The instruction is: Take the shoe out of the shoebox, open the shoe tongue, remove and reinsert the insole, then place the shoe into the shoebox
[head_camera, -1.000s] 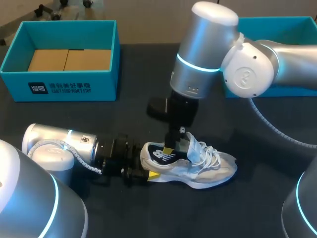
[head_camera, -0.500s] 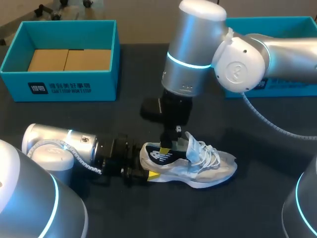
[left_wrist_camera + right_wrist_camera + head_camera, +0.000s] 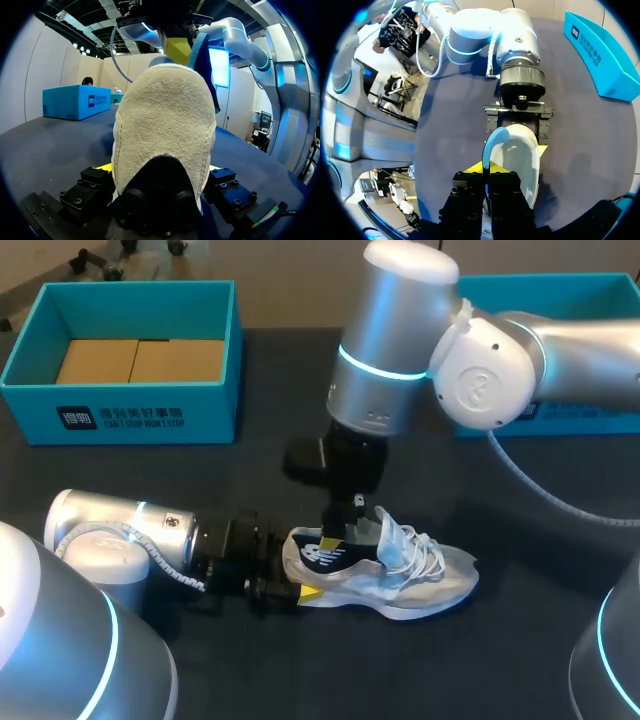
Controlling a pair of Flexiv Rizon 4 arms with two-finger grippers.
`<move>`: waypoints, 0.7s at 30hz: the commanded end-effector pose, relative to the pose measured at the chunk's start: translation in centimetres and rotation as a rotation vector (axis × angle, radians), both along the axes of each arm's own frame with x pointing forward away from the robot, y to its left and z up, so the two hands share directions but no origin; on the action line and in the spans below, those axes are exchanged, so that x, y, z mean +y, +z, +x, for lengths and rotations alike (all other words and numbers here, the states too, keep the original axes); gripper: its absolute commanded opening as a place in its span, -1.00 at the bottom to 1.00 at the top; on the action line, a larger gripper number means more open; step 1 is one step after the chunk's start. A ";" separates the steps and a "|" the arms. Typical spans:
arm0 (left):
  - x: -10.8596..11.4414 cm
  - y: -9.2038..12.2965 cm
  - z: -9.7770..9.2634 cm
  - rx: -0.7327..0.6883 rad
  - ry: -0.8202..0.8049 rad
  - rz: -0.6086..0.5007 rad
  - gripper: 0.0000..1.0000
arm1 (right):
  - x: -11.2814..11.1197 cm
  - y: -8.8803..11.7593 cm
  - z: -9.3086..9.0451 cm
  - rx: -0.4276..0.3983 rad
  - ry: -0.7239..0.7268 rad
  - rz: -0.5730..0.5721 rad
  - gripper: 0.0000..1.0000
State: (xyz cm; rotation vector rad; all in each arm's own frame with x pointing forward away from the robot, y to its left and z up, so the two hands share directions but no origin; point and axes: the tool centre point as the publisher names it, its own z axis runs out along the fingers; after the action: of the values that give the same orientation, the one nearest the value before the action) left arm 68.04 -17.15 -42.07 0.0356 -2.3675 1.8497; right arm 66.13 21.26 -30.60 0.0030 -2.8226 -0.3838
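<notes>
1. Near the front of the dark desk (image 3: pixel 270 470), the white-and-grey mesh sneaker (image 3: pixel 410 575) lies on its sole. It is well apart from the teal cardboard shoebox (image 3: pixel 120 410) at the far left and hasn't shifted over the last second.
2. Your left gripper (image 3: pixel 298 570) lies low behind the shoe, its fingers clamped on the heel from both sides, exactly as a second ago.
3. Your right gripper (image 3: pixel 342 532) has slid towards the heel, then all but stopped in the last half second.
4. Its fingers are pinched narrow on the light-blue edge of the thin foam insole (image 3: pixel 492 142), which curls up out of the shoe's opening.
5. Judging by this, the insole's heel end is free but the rest is probably still inside, so removal looks only partly done.
</notes>
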 end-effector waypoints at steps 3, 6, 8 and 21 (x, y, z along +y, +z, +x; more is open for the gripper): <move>0.0 -0.1 0.1 0.000 0.000 0.004 -1.00 | -0.7 0.3 -0.1 -0.019 -0.029 0.016 -1.00; 0.0 -0.1 0.1 0.000 0.000 0.004 -1.00 | -0.9 0.4 0.2 -0.018 -0.042 0.017 -1.00; 0.0 -0.1 0.1 0.000 0.000 0.004 -1.00 | -1.0 0.4 0.4 -0.017 -0.049 0.019 -1.00; 0.0 -0.1 0.1 0.000 0.000 0.004 -1.00 | -1.1 0.4 1.7 -0.002 -0.100 0.026 -1.00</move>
State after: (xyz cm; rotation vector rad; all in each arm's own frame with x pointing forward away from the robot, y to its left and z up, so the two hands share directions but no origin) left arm 68.06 -17.18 -42.04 0.0357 -2.3672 1.8501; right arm 67.57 20.12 -30.05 -0.1362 -2.8313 -0.4441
